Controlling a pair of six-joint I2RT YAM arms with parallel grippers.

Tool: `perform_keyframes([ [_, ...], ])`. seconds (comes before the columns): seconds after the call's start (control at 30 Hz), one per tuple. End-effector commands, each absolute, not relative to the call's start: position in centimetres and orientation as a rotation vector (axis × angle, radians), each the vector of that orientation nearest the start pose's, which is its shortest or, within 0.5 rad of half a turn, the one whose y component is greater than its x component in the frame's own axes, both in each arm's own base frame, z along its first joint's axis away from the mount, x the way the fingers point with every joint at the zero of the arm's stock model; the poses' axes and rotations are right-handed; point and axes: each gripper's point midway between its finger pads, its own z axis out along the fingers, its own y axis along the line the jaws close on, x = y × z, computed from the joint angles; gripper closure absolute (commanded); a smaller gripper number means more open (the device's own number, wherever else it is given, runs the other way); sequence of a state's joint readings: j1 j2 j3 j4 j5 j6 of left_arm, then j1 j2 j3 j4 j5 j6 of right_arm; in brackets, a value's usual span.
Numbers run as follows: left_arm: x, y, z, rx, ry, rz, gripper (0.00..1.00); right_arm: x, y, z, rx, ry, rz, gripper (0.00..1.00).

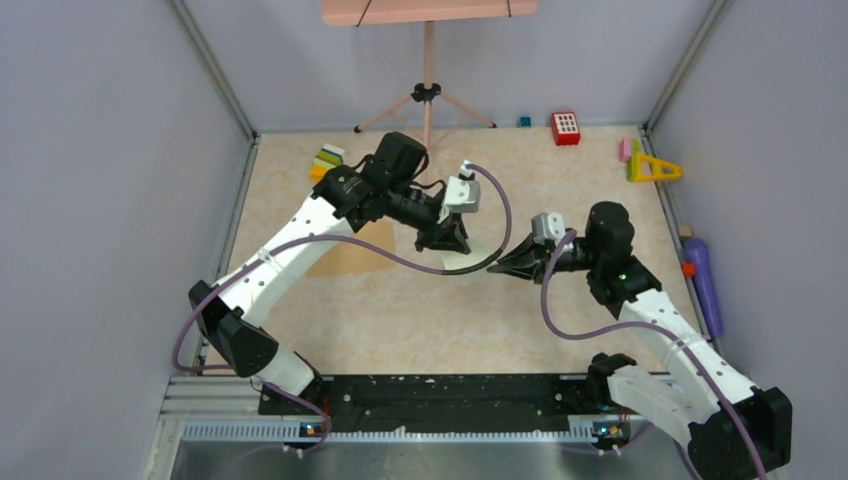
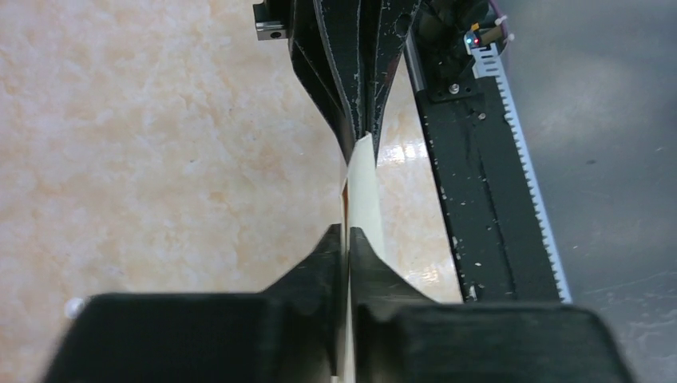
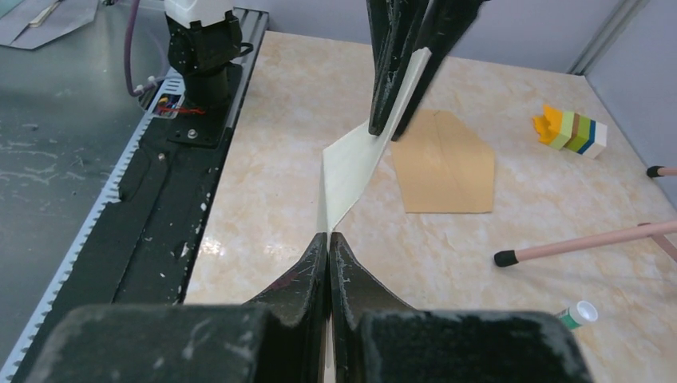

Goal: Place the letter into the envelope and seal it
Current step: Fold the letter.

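- Holding a thin, pale cream, creased paper letter [image 1: 455,263] up off the beige marbled worktop [image 1: 400,320], just right of centre in the top view.
- Clamped at one end by the left fingers [image 2: 335,243], pressed together with only the sheet's edge between them.
- Pinched at the other end by the right fingers [image 3: 323,251], likewise closed tight on the paper.
- Stretched between the two, long axis running roughly left to right across the top view; seen edge-on from the left wrist, with a slight twist showing from the right wrist.
- Lying flat on the worktop to the left of the letter, partly under the left forearm: a brown kraft-paper envelope [image 3: 443,163], pointed flap apparently open and aimed at the top of the right wrist frame.
- Nearer the envelope: the left arm, rising from lower left, elbow bent, wrist angled down toward the centre.
- Reaching in from lower right with the right arm, forearm low, wrist pointing left.
- Next, probably: carrying the letter leftward and down, leading edge lined up with the envelope's mouth; exact mouth position hard to judge from here.
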State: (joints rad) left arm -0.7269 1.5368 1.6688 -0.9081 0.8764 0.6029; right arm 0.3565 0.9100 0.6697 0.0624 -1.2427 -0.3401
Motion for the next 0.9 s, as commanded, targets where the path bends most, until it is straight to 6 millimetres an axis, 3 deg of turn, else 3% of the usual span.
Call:
perform_keyframes([
  [0.0, 19.2, -33.3, 31.9, 1.688, 1.384, -1.081, 0.99, 18.3, 23.5, 28.0, -1.341, 1.031, 0.989, 1.0],
  [0.07, 19.4, -33.3, 31.7, 1.682, 1.395, -1.069, 1.0, 18.3, 23.5, 28.1, -1.335, 1.033, 0.992, 0.99],
  [0.1, 19.5, -33.3, 31.7, 1.681, 1.396, -1.059, 1.0, 18.3, 23.5, 28.2, -1.332, 1.032, 0.992, 0.9],
  [0.2, 20.2, -33.3, 31.5, 1.662, 1.41, -1.016, 1.0, 18.5, 23.4, 28.7, -1.312, 1.042, 1.001, 0.47],
  [0.23, 20.6, -33.3, 31.4, 1.648, 1.422, -0.994, 1.0, 18.5, 23.4, 28.8, -1.305, 1.043, 1.004, 0.39],
  [0.3, 21.3, -33.3, 31.1, 1.623, 1.443, -0.954, 1.0, 18.9, 23.4, 29.1, -1.274, 1.061, 1.006, 0.32],
  [0.53, 21.8, -33.9, 30.0, 1.611, 1.472, -0.922, 1.0, 20.4, 23.4, 29.6, -1.176, 1.108, 0.99, 0.32],
  [0.8, 22.2, -34.4, 30.1, 1.591, 1.471, -0.915, 1.0, 20.9, 23.4, 29.0, -1.156, 1.135, 0.989, 0.53],
  [0.87, 22.3, -34.5, 29.9, 1.589, 1.477, -0.912, 1.0, 21.1, 23.4, 29.0, -1.147, 1.142, 0.988, 0.7],
])
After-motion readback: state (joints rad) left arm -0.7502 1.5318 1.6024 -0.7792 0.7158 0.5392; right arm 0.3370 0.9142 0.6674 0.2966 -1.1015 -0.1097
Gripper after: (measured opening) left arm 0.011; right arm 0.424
